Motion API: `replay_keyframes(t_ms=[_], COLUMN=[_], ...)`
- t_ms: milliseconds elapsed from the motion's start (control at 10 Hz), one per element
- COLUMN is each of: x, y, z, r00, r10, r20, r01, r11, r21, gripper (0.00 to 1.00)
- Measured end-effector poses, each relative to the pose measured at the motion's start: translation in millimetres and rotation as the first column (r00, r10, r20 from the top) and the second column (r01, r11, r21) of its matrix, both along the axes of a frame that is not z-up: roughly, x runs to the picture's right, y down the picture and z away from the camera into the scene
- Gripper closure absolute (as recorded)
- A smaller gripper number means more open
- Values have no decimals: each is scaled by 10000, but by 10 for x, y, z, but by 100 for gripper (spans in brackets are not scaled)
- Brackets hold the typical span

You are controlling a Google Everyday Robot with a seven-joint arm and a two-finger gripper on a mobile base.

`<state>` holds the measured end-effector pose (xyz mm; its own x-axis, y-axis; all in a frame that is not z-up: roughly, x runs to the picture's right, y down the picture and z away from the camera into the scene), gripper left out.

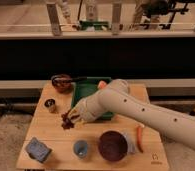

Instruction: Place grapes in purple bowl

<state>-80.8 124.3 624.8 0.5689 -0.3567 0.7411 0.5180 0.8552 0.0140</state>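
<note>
Over the wooden table [48, 131], a little toward nine o'clock from its middle: the gripper [69, 119], at the end of a thick white arm [141, 114] stretched in from four o'clock. Fingers dark and clamped on the grapes [66, 121], a small bumpy dark red cluster pinched at the tip; hard to tell whether touching the boards. At four o'clock from the grapes, well apart, the purple bowl [113, 145]: round, shallow, dark maroon, upright near the front edge. Just beside the bowl at three o'clock, a slim orange carrot-like piece [139, 138], lying roughly front to back. At nine o'clock from the bowl, near but not touching, a small blue-grey cup [81, 148]. Farther along at nine o'clock, by the front left corner, a lumpy blue-grey block [38, 149]. At eleven o'clock from the gripper, a small dark cup [50, 105], apart from the grapes. At twelve o'clock, toward the back edge, a reddish-brown bowl [62, 83] with a dark handle pointing to three o'clock along the far rim of a green tray [88, 95]. Tray at the back middle of the table, partly covered by the arm. At the tray's far right, just behind the bend of the arm, a round orange fruit [101, 85]. Beyond the table, a dark wall under pale rails [55, 20].
</note>
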Motion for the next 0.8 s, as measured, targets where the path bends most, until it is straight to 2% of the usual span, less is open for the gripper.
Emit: replay_keyframes(t_ms=[100,200,400,500,700,800], x=[284,405,738,880,1065,1140], y=[197,293,562,702,875,914], z=[-133,-186,-245,-242,-166,-102], r00=[9980,9952,9757,9581,9105,8740], r10=[492,765,1729,2275,3291,3838], r20=[-394,-603,-1346,-1740,-2504,-2981], r01=[-498,-779,-1790,-2376,-3527,-4156], r11=[9987,9968,9833,9706,9341,9082], r21=[-136,-204,-342,-396,-547,-491], gripper=[100,100,100,100,100,100])
